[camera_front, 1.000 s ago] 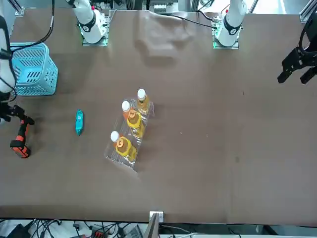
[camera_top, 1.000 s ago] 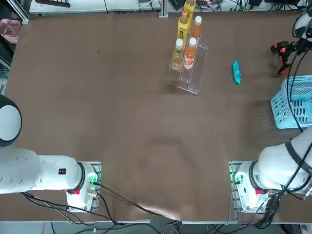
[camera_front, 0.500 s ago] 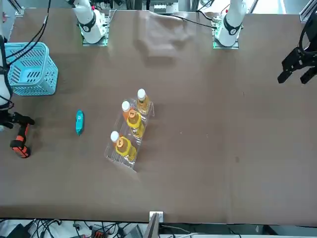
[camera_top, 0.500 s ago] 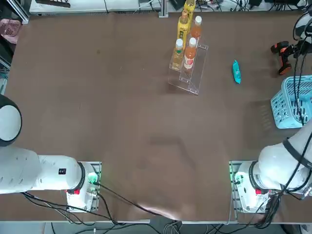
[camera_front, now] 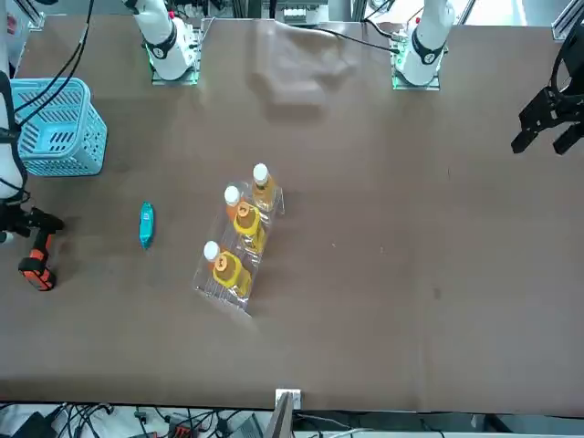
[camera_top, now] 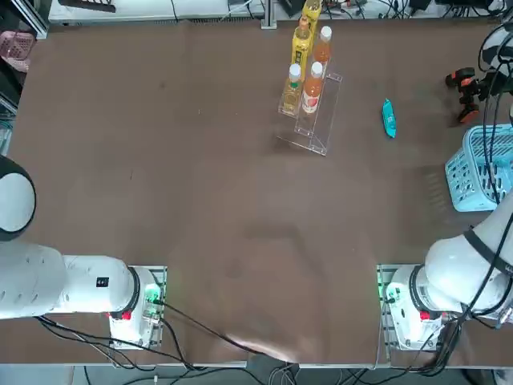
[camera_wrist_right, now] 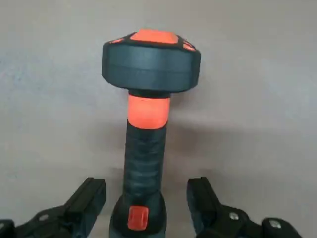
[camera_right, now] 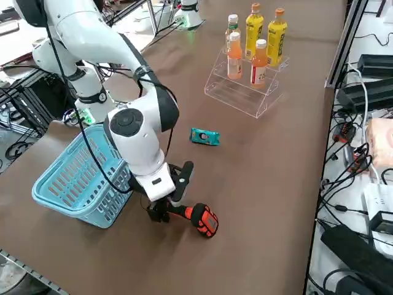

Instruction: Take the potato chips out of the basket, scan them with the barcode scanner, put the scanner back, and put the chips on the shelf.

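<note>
The barcode scanner (camera_wrist_right: 148,124) lies on the brown table, black with orange-red accents, also in the right side view (camera_right: 199,218) and the front view (camera_front: 35,265). My right gripper (camera_wrist_right: 146,203) is open, one finger (camera_wrist_right: 86,201) on each side of the scanner's handle with a gap between. It shows low over the table beside the basket (camera_right: 169,196). The teal potato chips (camera_top: 389,118) (camera_right: 204,136) (camera_front: 146,224) lie flat on the table between basket and shelf. The light blue basket (camera_right: 73,178) (camera_top: 479,172) stands near the table's right edge. The clear shelf (camera_top: 317,120) (camera_right: 242,92) is at the far middle.
Several orange and yellow drink bottles (camera_right: 255,37) stand on the shelf's steps. Cables and boxes (camera_right: 368,160) lie beyond the table's far edge in the right side view. My right arm's elbow (camera_right: 138,126) hangs over the basket's rim.
The right arm has shifted slightly by the scanner, its wrist settling lower over the handle. The jaws stayed open. Scanner, chips and basket have not moved.
</note>
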Controlling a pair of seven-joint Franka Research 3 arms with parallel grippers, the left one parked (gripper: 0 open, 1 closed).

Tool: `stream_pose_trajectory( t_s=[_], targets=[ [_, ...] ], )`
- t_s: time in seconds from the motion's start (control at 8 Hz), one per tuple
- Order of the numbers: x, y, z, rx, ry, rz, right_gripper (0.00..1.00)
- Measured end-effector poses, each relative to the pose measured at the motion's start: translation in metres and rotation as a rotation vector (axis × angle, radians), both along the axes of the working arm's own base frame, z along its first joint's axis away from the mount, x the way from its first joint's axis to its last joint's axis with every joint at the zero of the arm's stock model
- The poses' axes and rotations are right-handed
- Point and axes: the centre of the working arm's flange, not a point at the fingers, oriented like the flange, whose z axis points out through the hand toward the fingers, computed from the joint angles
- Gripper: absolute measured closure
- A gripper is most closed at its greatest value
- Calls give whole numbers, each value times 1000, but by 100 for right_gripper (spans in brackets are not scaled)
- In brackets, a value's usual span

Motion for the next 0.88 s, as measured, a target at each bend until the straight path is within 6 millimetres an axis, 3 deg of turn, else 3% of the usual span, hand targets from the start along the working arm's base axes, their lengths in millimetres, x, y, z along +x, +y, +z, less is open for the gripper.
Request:
stream_pose_trajectory(
  t_s=[0.38, 0.88],
  targets=[
    [-3, -1, -13, 7, 18, -1, 0],
    [-5, -4, -16, 8, 22, -1, 4]
  ],
)
